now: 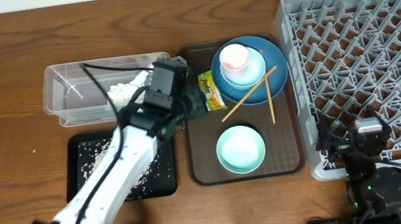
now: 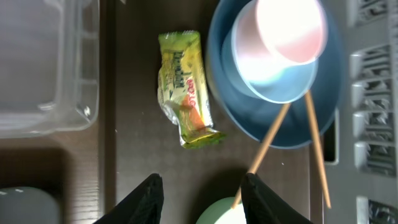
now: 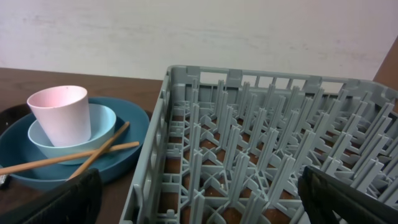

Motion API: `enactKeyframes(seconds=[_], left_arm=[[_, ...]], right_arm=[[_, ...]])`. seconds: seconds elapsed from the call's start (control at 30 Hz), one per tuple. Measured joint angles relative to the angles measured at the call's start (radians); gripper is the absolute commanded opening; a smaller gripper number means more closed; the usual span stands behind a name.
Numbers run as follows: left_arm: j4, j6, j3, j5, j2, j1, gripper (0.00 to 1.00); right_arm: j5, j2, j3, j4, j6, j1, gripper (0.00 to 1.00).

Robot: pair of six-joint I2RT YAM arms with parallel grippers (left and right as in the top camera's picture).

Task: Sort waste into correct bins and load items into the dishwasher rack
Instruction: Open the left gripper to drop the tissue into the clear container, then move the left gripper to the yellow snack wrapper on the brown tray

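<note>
The yellow-green snack wrapper (image 2: 185, 90) lies flat on the brown serving tray (image 1: 204, 166), left of the blue plate (image 1: 278, 77). My left gripper (image 2: 202, 186) hangs open just short of the wrapper, with nothing between its fingers. On the plate a pink cup (image 1: 234, 58) stands in the pale-blue bowl (image 1: 253, 69), and the chopsticks (image 1: 249, 93) lean off the rim. The mint-green bowl (image 1: 240, 149) sits at the tray's near end. A crumpled tissue (image 1: 125, 87) lies in the clear tub (image 1: 72, 91). My right gripper (image 3: 199, 199) is wide open at the grey rack's (image 1: 370, 57) near edge.
Rice grains are scattered over the flat black tray (image 1: 89, 155) in front of the clear tub. My left arm crosses above that black tray. The rack fills the right side of the table, with bare wood around the tub and trays.
</note>
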Motion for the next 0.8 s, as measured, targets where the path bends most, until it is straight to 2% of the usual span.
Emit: enactKeyframes(seconds=[0.23,0.8], left_arm=[[0.035,-0.090,0.000,0.000,0.096,-0.003,0.43],[0.069,-0.120,0.000,-0.005,0.220,-0.111,0.43]], right_arm=[[0.000,0.000,0.000,0.000,0.000,0.000,0.99],[0.000,0.000,0.000,0.000,0.000,0.000,0.99]])
